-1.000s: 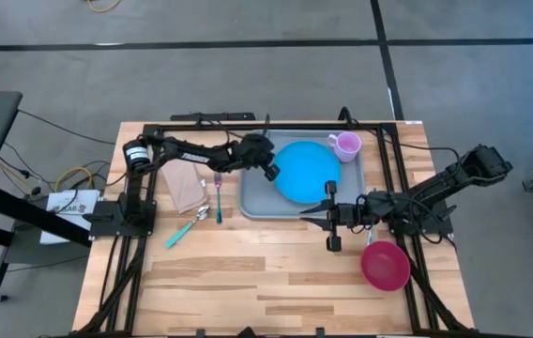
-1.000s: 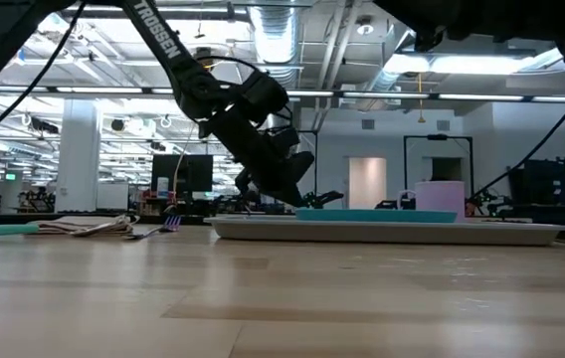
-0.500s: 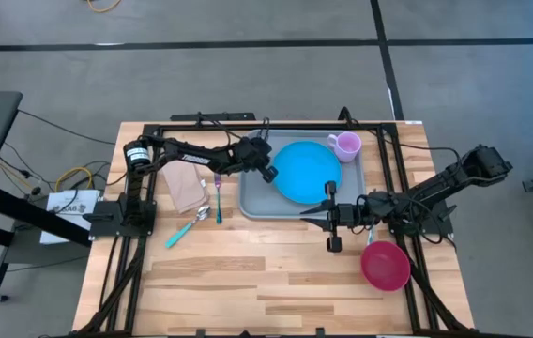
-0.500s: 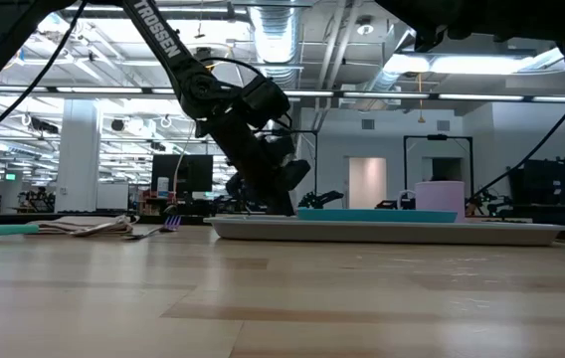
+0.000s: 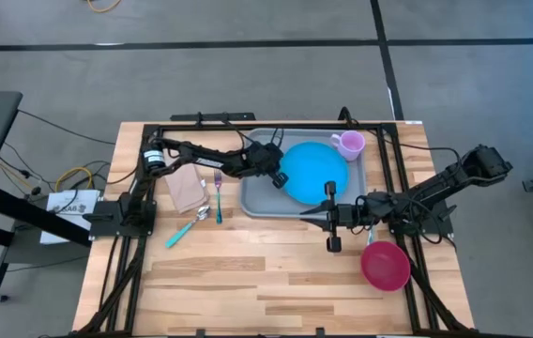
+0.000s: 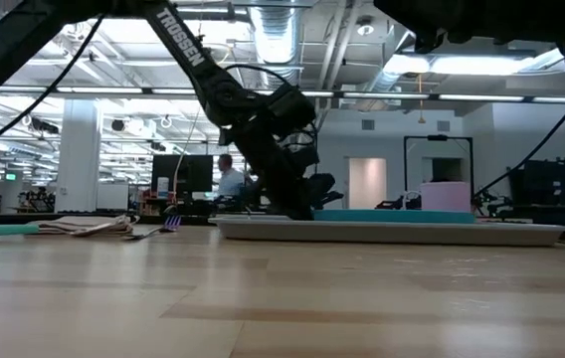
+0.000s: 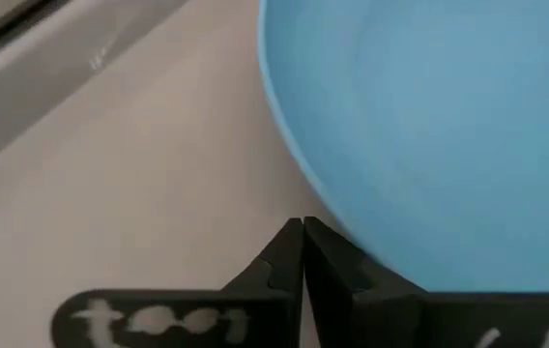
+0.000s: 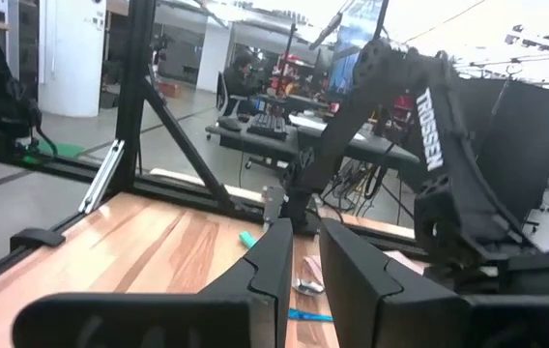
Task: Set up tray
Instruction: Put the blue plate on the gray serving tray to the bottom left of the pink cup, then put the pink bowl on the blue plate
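The grey-blue tray (image 5: 259, 199) lies flat on the table's far middle. A round bright-blue plate (image 5: 315, 169) lies flat in it, and a pink cup (image 5: 346, 144) stands in its far right corner. My left gripper (image 5: 275, 176) is shut, low over the tray's left part, with its tips at the plate's left rim. It also shows in the left wrist view (image 7: 302, 227) and the low view (image 6: 297, 206). My right gripper (image 5: 310, 215) hovers by the tray's near edge, pointing left, open by a narrow gap and empty (image 8: 305, 237). My left gripper pushes the plate's left rim (image 7: 299, 188) with its shut fingertips (image 7: 289, 242). The fingers slant down from the table's left onto the tray floor. The plate lies flat on the tray.
A tan napkin (image 5: 188, 188), a purple fork (image 5: 218, 195) and a teal-handled spoon (image 5: 188, 225) lie left of the tray. A pink bowl (image 5: 385, 265) stands at the near right. Black frame rails (image 5: 248, 129) run round the table top.
My left gripper has gone toward the table's right edge, staying shut and low over the tray. The blue plate has slid a little to the right on the tray ahead of it.
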Tool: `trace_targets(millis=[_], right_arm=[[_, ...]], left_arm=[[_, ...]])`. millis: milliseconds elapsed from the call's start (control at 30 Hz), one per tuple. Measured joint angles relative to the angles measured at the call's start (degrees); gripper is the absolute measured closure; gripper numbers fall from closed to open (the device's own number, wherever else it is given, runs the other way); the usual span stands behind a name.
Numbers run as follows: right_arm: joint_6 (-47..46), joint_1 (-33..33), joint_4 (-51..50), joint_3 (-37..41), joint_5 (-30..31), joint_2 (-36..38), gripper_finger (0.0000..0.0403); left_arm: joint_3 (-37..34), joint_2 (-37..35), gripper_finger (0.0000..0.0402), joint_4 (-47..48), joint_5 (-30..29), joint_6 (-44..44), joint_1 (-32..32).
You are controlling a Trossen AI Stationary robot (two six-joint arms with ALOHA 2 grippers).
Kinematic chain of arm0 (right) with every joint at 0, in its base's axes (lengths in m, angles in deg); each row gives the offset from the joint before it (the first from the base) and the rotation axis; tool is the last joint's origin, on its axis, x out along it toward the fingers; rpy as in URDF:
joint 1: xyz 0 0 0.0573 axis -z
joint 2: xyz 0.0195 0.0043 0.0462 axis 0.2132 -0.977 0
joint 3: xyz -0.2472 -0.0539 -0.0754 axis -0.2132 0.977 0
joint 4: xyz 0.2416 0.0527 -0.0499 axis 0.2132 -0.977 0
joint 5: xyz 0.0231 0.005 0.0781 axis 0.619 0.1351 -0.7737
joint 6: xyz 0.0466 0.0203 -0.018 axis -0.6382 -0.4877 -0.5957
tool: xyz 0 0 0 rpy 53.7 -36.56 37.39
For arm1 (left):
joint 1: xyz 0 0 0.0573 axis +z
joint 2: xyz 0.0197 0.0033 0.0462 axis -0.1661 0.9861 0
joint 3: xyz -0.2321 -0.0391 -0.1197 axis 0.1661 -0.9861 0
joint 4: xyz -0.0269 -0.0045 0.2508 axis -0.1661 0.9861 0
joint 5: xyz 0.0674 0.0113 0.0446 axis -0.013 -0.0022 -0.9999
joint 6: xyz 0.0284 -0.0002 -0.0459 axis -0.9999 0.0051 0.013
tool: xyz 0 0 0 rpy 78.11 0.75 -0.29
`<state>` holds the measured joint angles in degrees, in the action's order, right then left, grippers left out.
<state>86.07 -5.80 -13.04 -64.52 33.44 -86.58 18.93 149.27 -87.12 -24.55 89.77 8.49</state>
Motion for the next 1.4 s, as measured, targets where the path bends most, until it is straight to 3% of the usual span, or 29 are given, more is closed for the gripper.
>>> trace_targets(millis=[200, 867, 1167, 1400], right_arm=[[0.15, 0.00, -0.02, 0.00, 0.00, -0.02, 0.0351], [0.22, -0.02, 0.02, 0.00, 0.00, -0.02, 0.0351], [2.89, 1.21, 0.92, 0.00, 4.87, -0.02, 0.0351], [1.25, -1.13, -3.37, -1.55, 12.84, -0.13, 0.0351]], left_arm=[[1.31, 0.00, 0.0401, 4.24, -0.39, -0.10, -0.51], [1.31, -0.34, 0.0401, 6.02, -1.68, -6.45, -6.93], [2.84, -6.99, 0.0401, 24.01, -18.46, -5.12, -10.30], [2.89, -19.40, 0.0401, 36.08, -24.01, -6.64, -13.37]])
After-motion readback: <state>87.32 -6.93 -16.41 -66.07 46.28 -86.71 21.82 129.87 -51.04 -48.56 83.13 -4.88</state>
